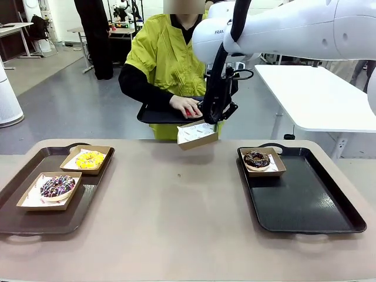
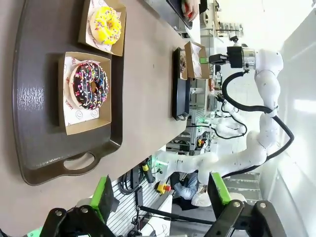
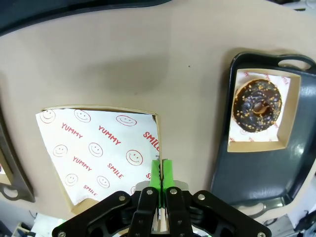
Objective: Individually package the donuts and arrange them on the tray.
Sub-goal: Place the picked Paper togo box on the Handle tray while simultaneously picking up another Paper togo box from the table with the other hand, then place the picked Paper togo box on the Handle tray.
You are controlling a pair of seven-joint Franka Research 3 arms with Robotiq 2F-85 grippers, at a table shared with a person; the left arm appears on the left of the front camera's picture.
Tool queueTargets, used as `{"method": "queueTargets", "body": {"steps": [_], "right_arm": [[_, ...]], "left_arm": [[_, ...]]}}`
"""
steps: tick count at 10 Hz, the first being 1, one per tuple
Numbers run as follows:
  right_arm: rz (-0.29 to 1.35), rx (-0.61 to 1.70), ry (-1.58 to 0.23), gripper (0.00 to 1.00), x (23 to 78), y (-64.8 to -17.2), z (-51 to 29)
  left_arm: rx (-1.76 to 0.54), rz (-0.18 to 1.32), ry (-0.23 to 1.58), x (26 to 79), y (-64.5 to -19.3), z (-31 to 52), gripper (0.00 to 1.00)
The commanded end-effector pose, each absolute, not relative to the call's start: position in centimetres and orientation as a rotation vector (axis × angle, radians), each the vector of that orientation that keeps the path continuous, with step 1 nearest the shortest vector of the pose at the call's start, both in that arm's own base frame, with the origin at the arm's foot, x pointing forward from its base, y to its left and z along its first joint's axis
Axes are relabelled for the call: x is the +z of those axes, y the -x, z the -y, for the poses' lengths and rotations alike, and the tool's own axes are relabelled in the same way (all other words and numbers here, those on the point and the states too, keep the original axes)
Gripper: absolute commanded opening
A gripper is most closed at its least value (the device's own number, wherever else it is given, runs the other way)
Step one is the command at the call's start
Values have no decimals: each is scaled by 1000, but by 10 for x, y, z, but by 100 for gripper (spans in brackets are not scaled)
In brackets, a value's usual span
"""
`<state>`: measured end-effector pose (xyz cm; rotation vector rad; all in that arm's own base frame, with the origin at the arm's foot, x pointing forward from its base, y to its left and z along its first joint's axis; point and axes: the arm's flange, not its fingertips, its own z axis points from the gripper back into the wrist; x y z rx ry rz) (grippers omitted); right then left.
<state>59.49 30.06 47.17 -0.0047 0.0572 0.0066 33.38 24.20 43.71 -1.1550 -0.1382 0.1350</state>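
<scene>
My right gripper [image 1: 212, 121] hangs over the table's far edge, shut on the rim of an empty paper-lined box [image 1: 197, 134]; in the right wrist view its green pads [image 3: 156, 170] pinch the wall of that box [image 3: 94, 148]. Behind it a person's hand [image 1: 187, 104] rests on a red donut [image 1: 190, 111] on a held black tray [image 1: 160, 114]. A chocolate donut [image 1: 257, 158] sits boxed on the right black tray [image 1: 305, 202]. The yellow donut [image 1: 89, 159] and the sprinkled donut [image 1: 57, 186] sit boxed on the left brown tray [image 1: 23, 220]. My left gripper [image 2: 162, 195] stands open, high beside that tray.
The tan table [image 1: 176, 211] stretches bare between the two trays. A white table [image 1: 317, 97] stands beyond the far right corner. The right black tray is bare in front of its one box.
</scene>
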Motion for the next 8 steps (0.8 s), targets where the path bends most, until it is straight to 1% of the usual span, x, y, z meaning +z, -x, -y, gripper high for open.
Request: {"method": "queueTargets", "body": {"steps": [1, 8], "right_arm": [[-52, 4, 3, 0, 475, -593, -301], [-52, 4, 3, 0, 475, -593, -301]], "left_arm": [[129, 142, 1153, 439, -333, -242, 100], [129, 142, 1153, 439, -333, -242, 100]]}}
